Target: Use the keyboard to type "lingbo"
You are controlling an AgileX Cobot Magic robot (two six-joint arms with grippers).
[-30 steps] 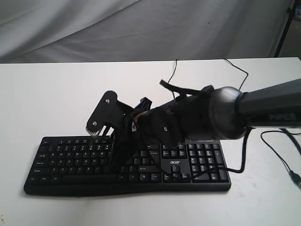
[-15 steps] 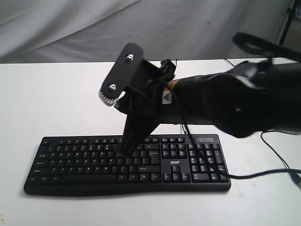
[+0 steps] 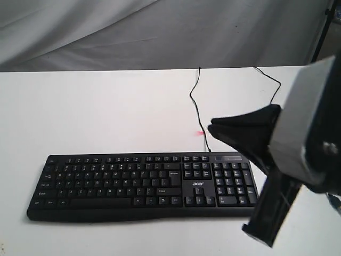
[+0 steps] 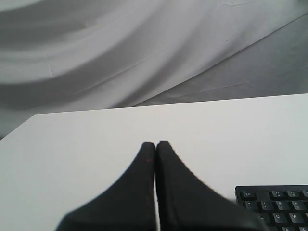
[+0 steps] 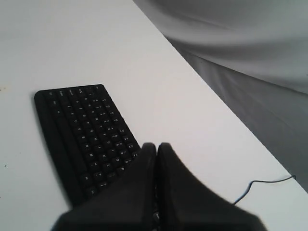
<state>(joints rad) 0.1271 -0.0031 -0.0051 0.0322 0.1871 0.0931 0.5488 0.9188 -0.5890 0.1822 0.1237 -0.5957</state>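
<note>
The black keyboard (image 3: 144, 184) lies across the front of the white table, all its keys uncovered, with the white acer logo by the number pad. Its thin black cable (image 3: 194, 101) runs toward the back. My right gripper (image 3: 212, 127) is shut and empty, hanging in the air above the keyboard's right end, its tips pointing left. In the right wrist view the same gripper (image 5: 156, 144) shows closed over the keyboard (image 5: 82, 130). My left gripper (image 4: 155, 143) is shut over bare table, with a corner of the keyboard (image 4: 274, 202) beside it. It does not show in the exterior view.
A grey cloth backdrop (image 3: 106, 32) hangs behind the table. A second thin cable (image 3: 269, 80) crosses the back right. The right arm's grey wrist block (image 3: 306, 128) fills the right side. A small red spot (image 3: 201, 133) lies behind the keyboard.
The right arm has lifted off the keyboard's middle and swung to the right, leaving all the keys uncovered.
</note>
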